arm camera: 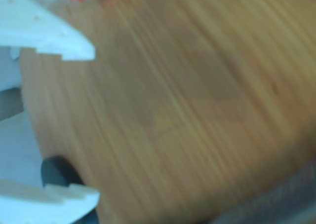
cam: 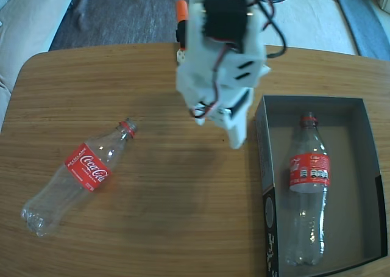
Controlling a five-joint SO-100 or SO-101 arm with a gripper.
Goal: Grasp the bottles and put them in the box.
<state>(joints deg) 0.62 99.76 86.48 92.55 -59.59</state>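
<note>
Under me a round-cornered wooden table [cam: 152, 216]; behind it grey carpet [cam: 122, 11], a pale cushion [cam: 30, 14] top left.

The table [cam: 164, 216] under the gripper [arm camera: 91, 125] is matt grained wood; the bottles [cam: 76, 179] are clear glossy plastic; the box [cam: 372, 185] is matt cardboard.

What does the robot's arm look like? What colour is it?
The arm is chunky white plastic with a black motor block on top, an orange piece at its side, and thin red and black cables. Its gripper has two flat white fingers with stepped, notched tips.
</note>
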